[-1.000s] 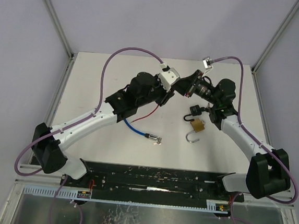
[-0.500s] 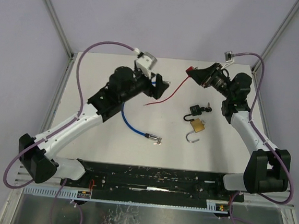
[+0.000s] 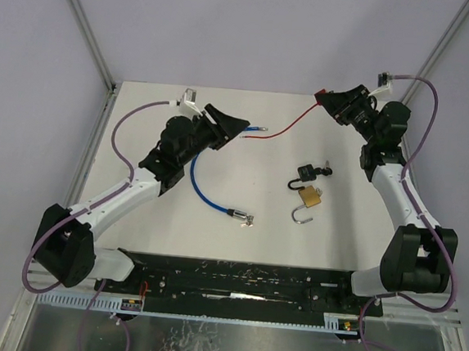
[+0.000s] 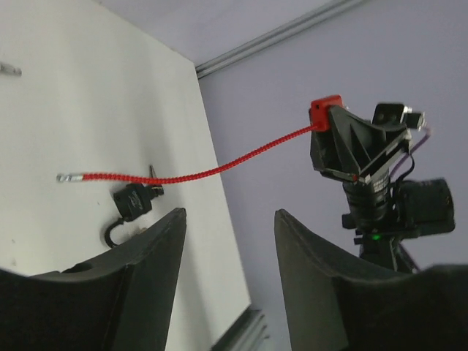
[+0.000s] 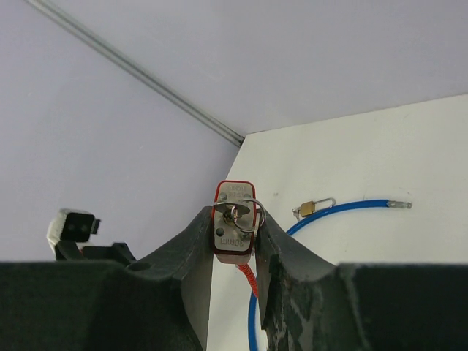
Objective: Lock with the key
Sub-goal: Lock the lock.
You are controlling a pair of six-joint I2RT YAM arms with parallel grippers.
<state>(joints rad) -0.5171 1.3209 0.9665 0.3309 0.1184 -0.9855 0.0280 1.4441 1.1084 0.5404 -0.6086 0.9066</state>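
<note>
So the right end effector (image 3: 331, 101) was up in the air over the far right corner of the tabletop (image 3: 335, 242), clamped on the body of the red cable lock (image 5: 234, 240). In the right wrist view the lock sat snug between the two fingers, with a metal ring (image 5: 246, 211) resting against its top face. I couldn't really tell whether a key was actually seated in it. Its red cable (image 4: 183, 176) trailed off from the body down toward the middle of the tabletop, the free metal tip ending just beside the left end effector (image 3: 234, 127) but not in it. That left one hung over the far middle part of the tabletop with its fingers (image 4: 157, 241) spread apart and nothing between them. From its own camera you could see, up and to the right of the gap, the red lock body in the other arm's grip, well apart from it. A blue cable (image 5: 351, 204) looped across the tabletop below the left arm, one end near the left fingertips, the other ending at a small lock (image 3: 247, 219) near the front. A black padlock (image 3: 306, 173) and a brass padlock (image 3: 310, 196) with its shackle popped open lay just beside each other in the right half, below the right end effector and touched by neither arm.
</note>
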